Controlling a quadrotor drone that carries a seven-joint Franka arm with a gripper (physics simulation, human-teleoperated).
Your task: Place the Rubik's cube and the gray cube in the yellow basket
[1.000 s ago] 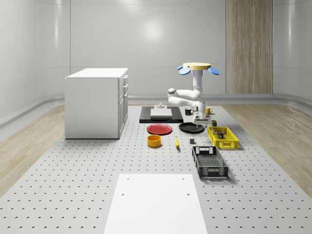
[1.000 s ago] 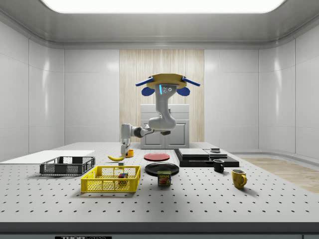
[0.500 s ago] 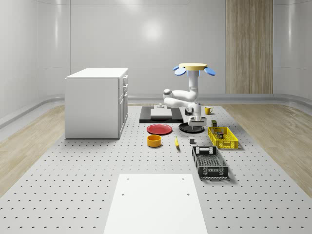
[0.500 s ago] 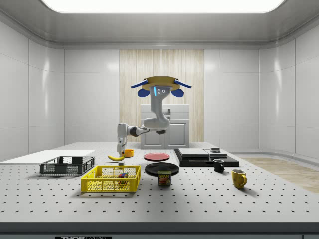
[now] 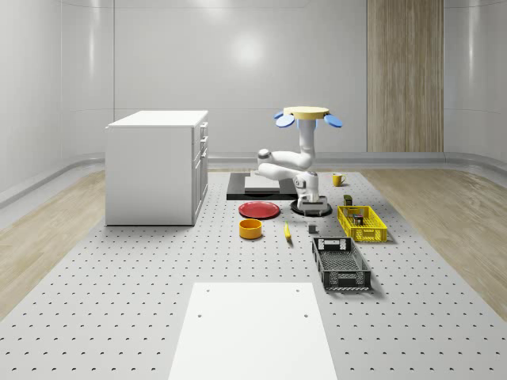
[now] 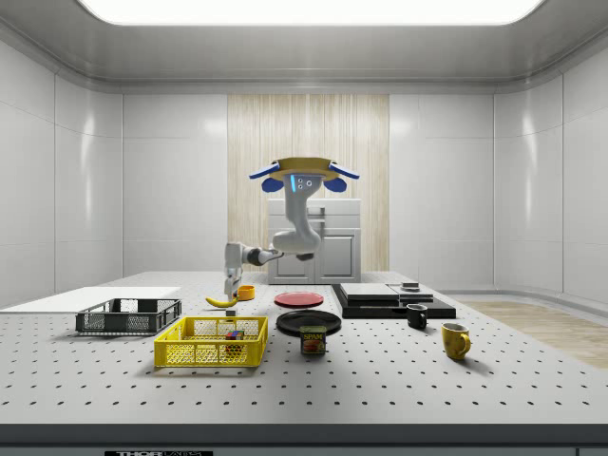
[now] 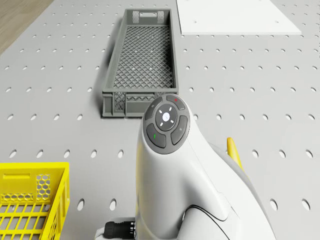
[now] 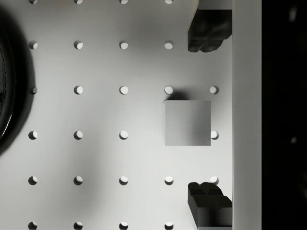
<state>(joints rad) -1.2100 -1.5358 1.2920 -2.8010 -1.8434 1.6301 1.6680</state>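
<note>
two baskets [image 5: 362, 224], two plates [image 5: 260, 210], two mugs [image 6: 455, 340]

A yellow disc-shaped drone [image 5: 308, 112] with blue rotors carries a glossy white jointed arm [image 7: 190, 170] ending in black fingers [image 8: 207, 31].

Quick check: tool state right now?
Tool: open, holding nothing, fingers either side above the gray cube on the table.

The yellow basket [image 7: 31, 200] is cut off at the drone picture's edge, and the arm [image 7: 200, 185] covers most of the banana [image 7: 233, 150]. In the wrist view the black plate [image 8: 7, 81] runs off the frame, and both fingers [image 8: 207, 31] are clipped.
</note>
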